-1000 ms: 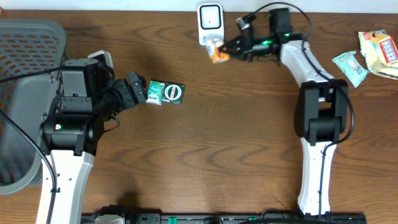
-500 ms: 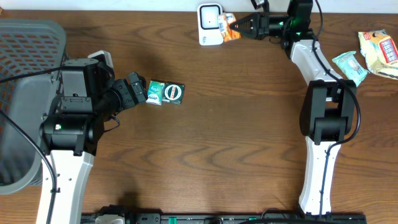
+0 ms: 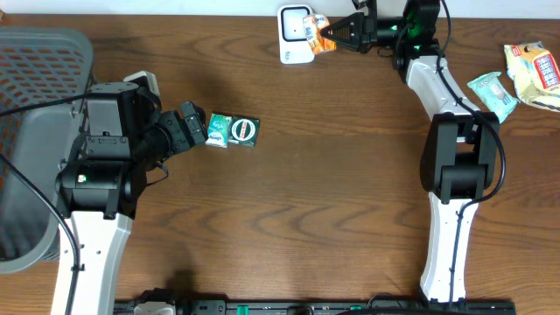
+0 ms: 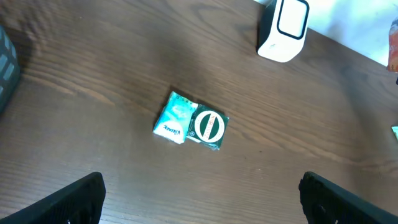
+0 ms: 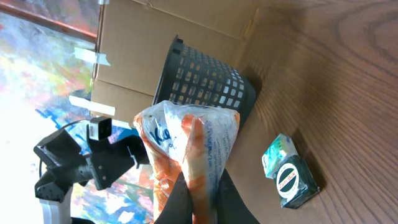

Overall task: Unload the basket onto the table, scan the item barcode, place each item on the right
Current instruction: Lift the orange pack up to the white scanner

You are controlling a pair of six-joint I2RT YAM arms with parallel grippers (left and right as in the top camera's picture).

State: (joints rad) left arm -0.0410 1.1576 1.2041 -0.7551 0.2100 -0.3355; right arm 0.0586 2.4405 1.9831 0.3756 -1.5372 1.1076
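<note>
Along the back edge of the table [image 3: 289, 219], near its middle, a white scanner [image 3: 296, 33] stands with its window turned toward the front. The right gripper [image 3: 331, 37] has its fingers pressed together on one end of an orange-and-white snack packet [image 5: 189, 146]. It holds the packet off the wood just beside the scanner's right side, close enough that I cannot tell whether the two touch. That placement looks meant to bring the printed code before the window, though which face carries the code is not visible.

Toward the left edge, the left gripper [image 4: 200, 186] hangs with its fingers spread wide and nothing between them. It is just beside a tissue pack [image 4: 175, 116] and a dark green box [image 4: 210, 126], which lie touching each other. These are probably next in line. A grey basket [image 3: 35, 52] sits at the left edge, likely for items once they are read. Two more packets [image 3: 532, 74] wait at the right edge, well apart from the scanner.
</note>
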